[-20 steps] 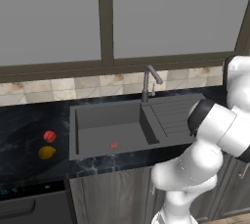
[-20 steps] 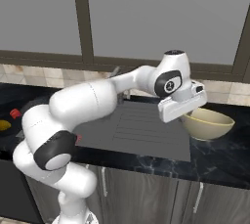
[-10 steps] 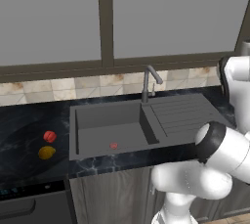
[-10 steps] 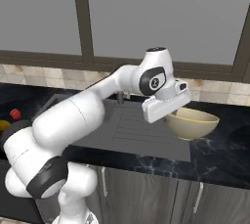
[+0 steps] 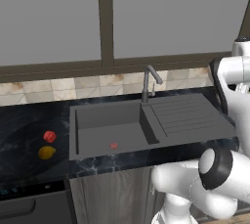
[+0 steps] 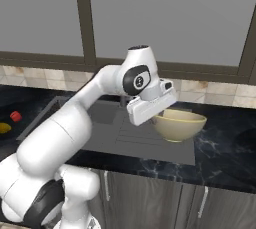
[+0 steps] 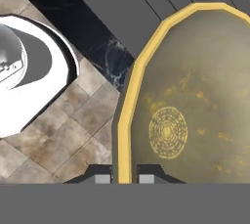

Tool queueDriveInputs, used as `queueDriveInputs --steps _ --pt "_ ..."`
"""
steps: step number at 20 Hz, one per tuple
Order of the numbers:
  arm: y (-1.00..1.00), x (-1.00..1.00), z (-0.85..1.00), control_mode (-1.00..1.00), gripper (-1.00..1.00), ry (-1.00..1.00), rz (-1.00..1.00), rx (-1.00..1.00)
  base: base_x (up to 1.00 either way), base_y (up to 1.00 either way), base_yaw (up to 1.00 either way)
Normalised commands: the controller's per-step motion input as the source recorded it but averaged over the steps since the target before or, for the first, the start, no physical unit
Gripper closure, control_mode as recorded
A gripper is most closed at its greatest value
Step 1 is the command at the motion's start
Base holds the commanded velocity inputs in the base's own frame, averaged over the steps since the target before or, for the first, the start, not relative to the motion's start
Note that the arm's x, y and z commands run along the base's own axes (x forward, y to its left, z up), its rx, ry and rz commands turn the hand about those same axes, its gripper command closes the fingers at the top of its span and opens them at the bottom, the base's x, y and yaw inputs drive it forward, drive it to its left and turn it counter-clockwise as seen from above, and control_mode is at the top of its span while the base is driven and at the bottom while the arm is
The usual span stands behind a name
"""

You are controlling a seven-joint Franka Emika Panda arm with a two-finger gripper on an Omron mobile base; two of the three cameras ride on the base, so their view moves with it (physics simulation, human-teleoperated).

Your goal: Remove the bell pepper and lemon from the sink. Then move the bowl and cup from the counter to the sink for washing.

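My gripper [image 6: 159, 118] is shut on the near rim of the golden bowl [image 6: 181, 125] and holds it just above the right end of the ribbed drainboard [image 6: 142, 140]. In the hand view the bowl [image 7: 195, 110] tilts, its yellow rim pinched between my fingertips [image 7: 102, 178]. The dark sink [image 5: 88, 120] holds nothing but its reddish drain spot [image 5: 114, 145]. On the black counter [image 5: 24, 140] left of the basin lie the red bell pepper [image 5: 49, 136] and the lemon [image 5: 47, 152]. The cup is out of view.
A curved grey faucet [image 5: 149, 78] stands behind the sink between basin and drainboard. A tiled backsplash [image 5: 39, 88] and window frames rise behind the counter. Grey cabinet fronts [image 6: 150, 198] run below. My own white arm [image 6: 75, 123] stretches toward the drainboard's right end.
The gripper has carried the bowl leftward, from over the counter at the right to over the drainboard's right end. The arm has swung with it; pepper and lemon have not moved.
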Motion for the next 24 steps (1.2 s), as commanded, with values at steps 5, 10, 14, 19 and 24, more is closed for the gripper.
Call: queueDriveInputs --steps 5,10,14,19,24 --pt "0.48 -0.16 0.14 -1.0 1.0 0.03 0.08 0.02 0.0 0.0 0.0" --pt "0.48 -0.14 0.11 -1.0 1.0 0.03 0.08 0.06 0.0 0.0 0.0" --pt "0.49 -0.1 0.06 -1.0 1.0 0.04 0.08 0.08 0.0 0.0 0.0" --pt "0.49 -0.08 0.04 -1.0 1.0 0.02 0.08 0.09 0.0 0.0 0.0" --pt "0.5 -0.09 0.04 -1.0 1.0 0.0 0.08 0.09 0.0 0.0 0.0"
